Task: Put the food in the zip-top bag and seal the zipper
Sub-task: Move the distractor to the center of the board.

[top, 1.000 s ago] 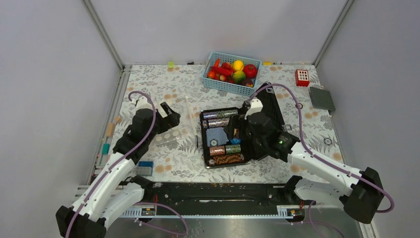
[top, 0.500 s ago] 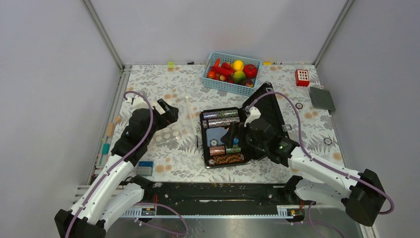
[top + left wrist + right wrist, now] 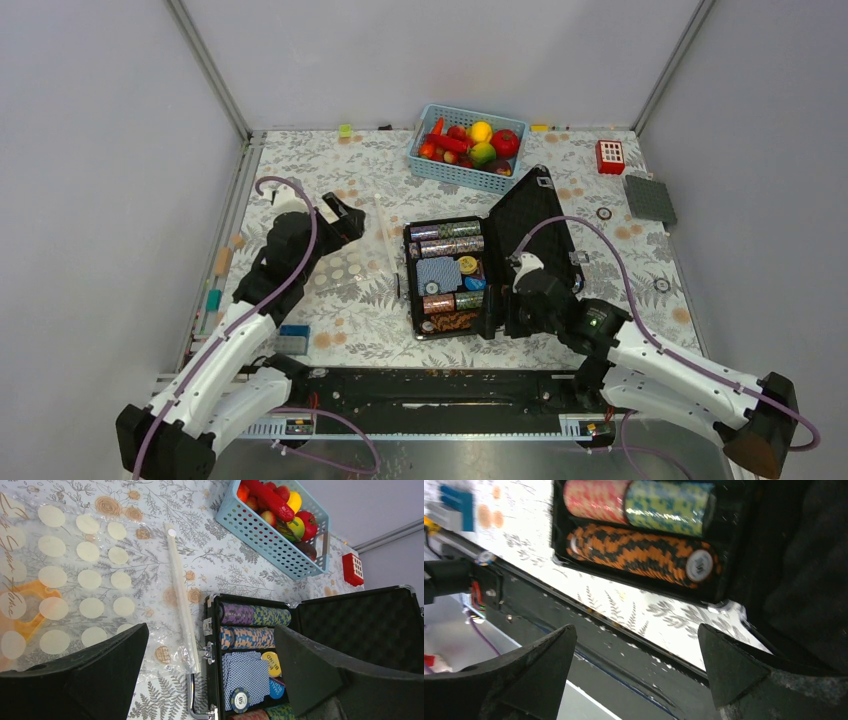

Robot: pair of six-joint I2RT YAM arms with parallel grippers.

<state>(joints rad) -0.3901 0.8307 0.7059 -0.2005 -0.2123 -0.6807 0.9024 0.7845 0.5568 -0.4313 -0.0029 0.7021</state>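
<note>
Left tool (image 3: 338, 222) hangs released over the clear white-dotted plastic bag (image 3: 85, 580), which lies flat on the tabletop (image 3: 620, 260) at left. The right tool (image 3: 497, 312) is likewise released. Glossy toy food (image 3: 468, 140) fills the far light-blue slotted basket (image 3: 447, 172).

Light-blue basket (image 3: 460, 174), red, yellow, green food (image 3: 468, 143), clear white-dotted bag (image 3: 85, 580), floral-print table (image 3: 350, 170), black case (image 3: 360, 625)

— Where does the top view sit?
— High above the near edge, looking down over the whole table (image 3: 330, 170).
— And the wrist views?
— Much nearer. The left faces the zip-top bag (image 3: 75, 580) and the far basket (image 3: 260, 535); the right (steeply tilted) skims the table's near edge. All three share the black case (image 3: 540, 225).
</note>
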